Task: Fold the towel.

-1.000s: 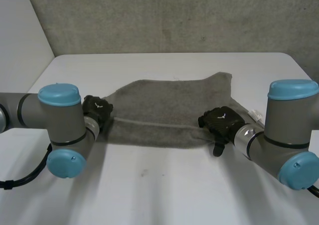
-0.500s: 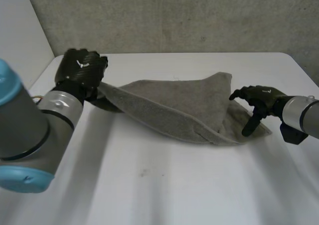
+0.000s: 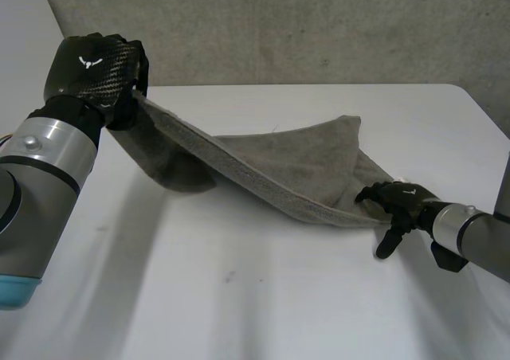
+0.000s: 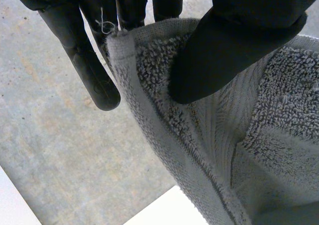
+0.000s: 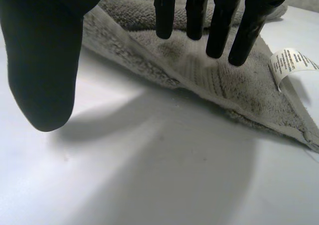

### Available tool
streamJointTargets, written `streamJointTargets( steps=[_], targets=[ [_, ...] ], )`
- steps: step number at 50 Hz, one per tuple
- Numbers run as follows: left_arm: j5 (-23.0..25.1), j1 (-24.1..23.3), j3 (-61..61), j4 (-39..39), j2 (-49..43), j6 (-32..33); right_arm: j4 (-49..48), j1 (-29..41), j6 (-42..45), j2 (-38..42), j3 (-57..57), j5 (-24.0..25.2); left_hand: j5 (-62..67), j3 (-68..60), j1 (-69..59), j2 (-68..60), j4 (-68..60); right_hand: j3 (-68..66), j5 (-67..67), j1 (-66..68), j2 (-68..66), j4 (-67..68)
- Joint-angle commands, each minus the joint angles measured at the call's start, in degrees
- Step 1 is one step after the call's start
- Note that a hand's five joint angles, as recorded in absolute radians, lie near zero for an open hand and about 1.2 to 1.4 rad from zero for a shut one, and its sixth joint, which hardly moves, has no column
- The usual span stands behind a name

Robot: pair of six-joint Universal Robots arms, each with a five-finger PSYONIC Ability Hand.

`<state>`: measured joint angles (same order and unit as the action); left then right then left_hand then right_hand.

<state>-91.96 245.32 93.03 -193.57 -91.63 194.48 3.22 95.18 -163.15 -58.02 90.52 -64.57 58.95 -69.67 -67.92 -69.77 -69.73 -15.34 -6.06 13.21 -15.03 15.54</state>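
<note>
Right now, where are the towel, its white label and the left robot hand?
towel (image 3: pixel 295 165), head view, middle of the cloth.
white label (image 5: pixel 290 63), right wrist view, centre of the label.
left robot hand (image 3: pixel 94 64), head view, back of the hand.

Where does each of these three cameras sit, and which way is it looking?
Head view: behind and between the arms, looking down at the table; shows both arms, left hand holding up a corner of the towel, right hand at the other end.
Left wrist view: on that wrist, looking along the palm; thumb and fingers pinch the towel's corner.
Right wrist view: likewise; straight fingers over the towel's edge, near its label.
All three share the towel.
</note>
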Motion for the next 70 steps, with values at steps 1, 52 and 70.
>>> streamJointTargets(
  steps=[1,52,70],
  targets=[
    [-0.15,0.15,-0.57,0.30,0.75,-0.24,-7.08,1.06,-1.12,3.43,-2.36,-2.22,11.05,-10.33,-12.08,-10.23,-10.27,-20.26,-19.54,22.39,-20.57,20.06],
    [10.31,12.63,-19.45,26.05,-17.15,-0.77,32.28,3.96,34.29,-12.59,-26.88,-18.91,11.05,-10.33,-12.08,-10.23,-10.27,-64.66,-63.94,66.79,-64.97,64.46],
    [10.22,10.09,-42.76,-14.20,-29.13,1.16,-18.10,10.12,24.55,-3.30,-53.72,-25.52,11.05,-10.33,-12.08,-10.23,-10.27,-64.66,-63.94,66.79,-64.97,64.46]
  ],
)
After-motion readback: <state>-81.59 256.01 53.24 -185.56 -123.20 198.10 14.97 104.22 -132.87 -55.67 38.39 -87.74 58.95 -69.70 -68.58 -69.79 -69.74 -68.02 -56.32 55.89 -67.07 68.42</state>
